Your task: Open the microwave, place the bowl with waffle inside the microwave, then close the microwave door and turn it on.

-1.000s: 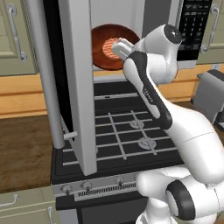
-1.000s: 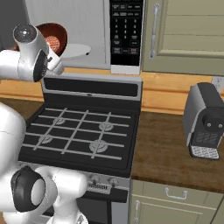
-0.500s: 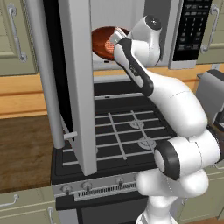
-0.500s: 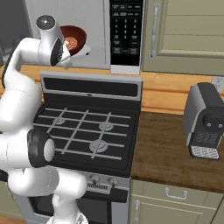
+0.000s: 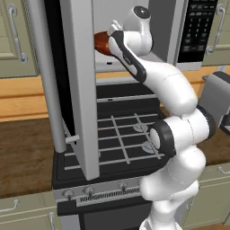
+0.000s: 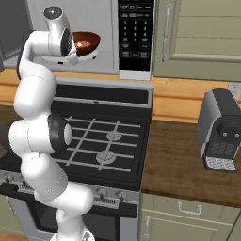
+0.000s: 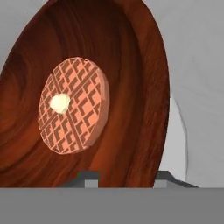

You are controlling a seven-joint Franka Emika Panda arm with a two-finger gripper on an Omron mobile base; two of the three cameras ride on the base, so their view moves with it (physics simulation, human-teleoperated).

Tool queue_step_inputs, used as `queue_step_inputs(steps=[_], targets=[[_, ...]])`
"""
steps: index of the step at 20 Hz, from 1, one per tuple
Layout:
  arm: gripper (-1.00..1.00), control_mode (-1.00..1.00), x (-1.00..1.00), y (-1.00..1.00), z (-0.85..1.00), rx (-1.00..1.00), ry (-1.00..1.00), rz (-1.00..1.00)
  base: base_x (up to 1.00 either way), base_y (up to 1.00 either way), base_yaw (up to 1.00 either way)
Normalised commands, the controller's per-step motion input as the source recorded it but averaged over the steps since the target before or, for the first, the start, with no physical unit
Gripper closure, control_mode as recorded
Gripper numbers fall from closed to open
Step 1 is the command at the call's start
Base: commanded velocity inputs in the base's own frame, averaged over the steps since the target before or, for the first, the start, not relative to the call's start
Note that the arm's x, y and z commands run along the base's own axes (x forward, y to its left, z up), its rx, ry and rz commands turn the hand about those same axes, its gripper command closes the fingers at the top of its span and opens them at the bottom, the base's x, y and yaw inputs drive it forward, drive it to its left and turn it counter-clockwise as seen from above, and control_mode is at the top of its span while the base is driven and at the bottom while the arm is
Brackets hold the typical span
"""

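the fingers [image 7: 124, 178] are gripping the rim of the bowl [image 7: 87, 87] inside the microwave [image 6: 99, 28], at the 12 o'clock end of the stove [image 6: 101, 141]. the waffle [image 7: 72, 105] is lying in it; letting go above the turntable [image 7: 177, 140] risks it tipping or sliding out.

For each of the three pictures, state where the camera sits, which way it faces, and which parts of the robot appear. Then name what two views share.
Left base view: behind the arm's left, facing the open microwave door; arm at right.
Right base view: behind its right, facing the microwave and stove; arm at left.
Hand view: on the hand, looking into the bowl at the waffle; finger tips at bottom.
Shared: both base views show the bowl at the microwave.
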Motion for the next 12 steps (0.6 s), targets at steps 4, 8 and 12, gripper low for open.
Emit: queue_step_inputs(steps=[4,8,12], targets=[[-1.0,-1.0,-0.47,0.02,0.0,0.0,-0.12,0.0,0.0,0.0,0.0],[-1.0,-1.0,-1.0,-0.02,-0.13,0.01,-0.15,0.0,0.0,0.0,0.0],[-1.0,-1.0,-1.0,-0.06,-0.8,0.0,-0.03,0.02,0.0,0.0,0.0]])
